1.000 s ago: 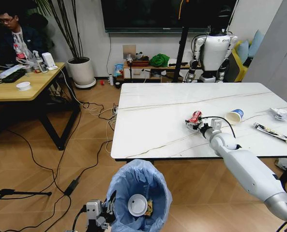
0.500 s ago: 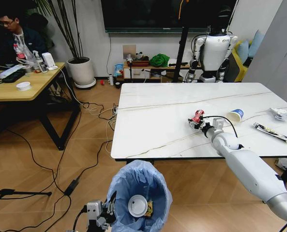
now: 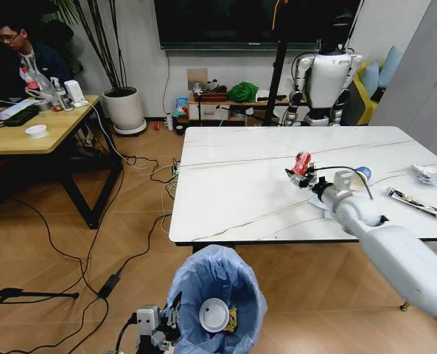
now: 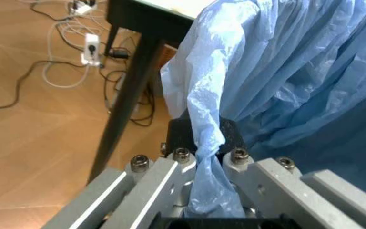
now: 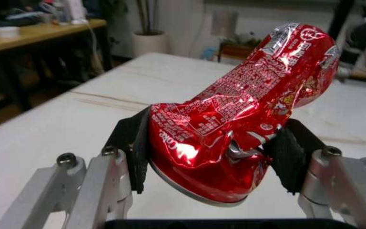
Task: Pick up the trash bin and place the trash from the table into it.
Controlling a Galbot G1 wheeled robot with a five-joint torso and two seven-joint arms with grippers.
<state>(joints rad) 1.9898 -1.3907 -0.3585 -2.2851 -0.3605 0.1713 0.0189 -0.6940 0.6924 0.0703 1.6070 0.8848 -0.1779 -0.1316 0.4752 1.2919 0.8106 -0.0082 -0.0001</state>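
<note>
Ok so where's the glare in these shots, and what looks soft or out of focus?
Right wrist view: bright highlights on the crushed red can held in the right gripper; the room behind is soft. Head view: the glossy marble table shows a mild sheen, and the picture is fairly sharp. Left wrist view: the left gripper pinches the trash bin's blue bag, with soft light and a slightly blurred floor.

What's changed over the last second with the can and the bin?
The right gripper, shut on the crushed red can, has lifted it off the table and carried it slightly farther from the robot. The left gripper keeps pinching the trash bin liner; the bin barely moved.
</note>
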